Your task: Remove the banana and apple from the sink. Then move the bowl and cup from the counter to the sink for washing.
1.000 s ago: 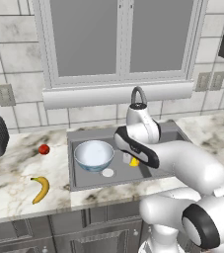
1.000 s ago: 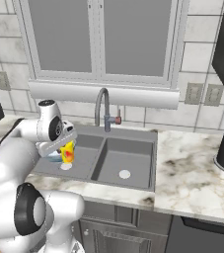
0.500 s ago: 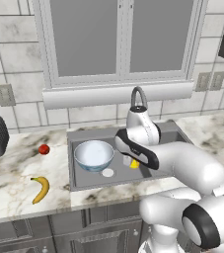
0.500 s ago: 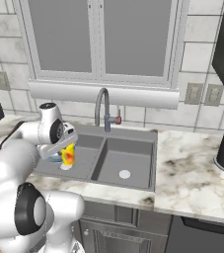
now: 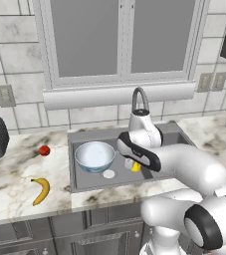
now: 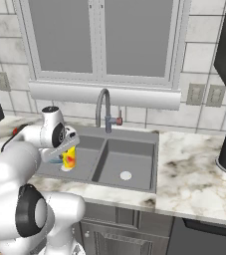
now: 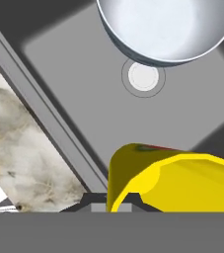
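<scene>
Task nearly done, as we judge it. The banana [image 5: 41,191] and the apple [image 5: 44,150] lie on the counter [image 5: 10,194], out of the sink [image 5: 89,180]: banana at 7 o'clock in the left base view, apple at 9 o'clock, well apart from each other. The bowl [image 5: 94,156] sits upright in the left basin, just above the white drain [image 5: 108,174].

Only the cup [image 6: 68,157] is left. We see it pinched in the gripper [image 6: 66,155], jaws pressed on it, held over the left basin near the divider; in the right base view it hangs at 9 o'clock, beside the faucet [image 6: 103,109] but apart from it. We can't tell if its base touches the basin floor. What remains: set it down and let go.

Look of the cup: bright yellow, taller than wide, red-orange mark on the side, open rim toward the hand camera, inside looks empty. It sits at 5 o'clock in the hand view, bowl at 12 to 1 o'clock, not touching. Bowl: white to pale blue inside, blue-grey outside, empty.
</scene>
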Robot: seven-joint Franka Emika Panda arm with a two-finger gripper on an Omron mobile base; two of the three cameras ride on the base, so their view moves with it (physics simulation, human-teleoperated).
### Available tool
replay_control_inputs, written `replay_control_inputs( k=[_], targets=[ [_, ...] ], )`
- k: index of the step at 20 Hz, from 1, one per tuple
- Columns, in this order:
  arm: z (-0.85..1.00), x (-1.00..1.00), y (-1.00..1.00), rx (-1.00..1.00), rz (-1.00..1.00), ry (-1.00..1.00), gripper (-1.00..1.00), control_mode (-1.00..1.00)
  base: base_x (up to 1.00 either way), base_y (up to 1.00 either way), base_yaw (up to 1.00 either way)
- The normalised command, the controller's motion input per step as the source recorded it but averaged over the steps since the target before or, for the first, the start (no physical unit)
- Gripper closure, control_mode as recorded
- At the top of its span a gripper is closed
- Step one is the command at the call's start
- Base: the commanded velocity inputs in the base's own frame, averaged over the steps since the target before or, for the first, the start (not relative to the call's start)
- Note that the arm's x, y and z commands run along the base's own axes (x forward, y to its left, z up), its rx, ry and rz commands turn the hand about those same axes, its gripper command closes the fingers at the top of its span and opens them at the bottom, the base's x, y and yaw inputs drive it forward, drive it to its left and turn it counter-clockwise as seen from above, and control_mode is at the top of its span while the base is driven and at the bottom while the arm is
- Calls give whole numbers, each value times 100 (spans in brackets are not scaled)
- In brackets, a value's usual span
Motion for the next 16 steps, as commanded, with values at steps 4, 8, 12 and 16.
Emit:
replay_control_inputs(
  k=[4, 8, 12, 16],
  targets=[
    [-10, 1, -2, 0, 0, 0, 100, -100, 0, 0, 0],
    [-9, 1, -3, 0, 0, 0, 100, -100, 0, 0, 0],
    [-9, 5, -4, 0, 0, 0, 100, -100, 0, 0, 0],
    [-9, 9, -3, 0, 0, 0, 100, -100, 0, 0, 0]
  ],
)
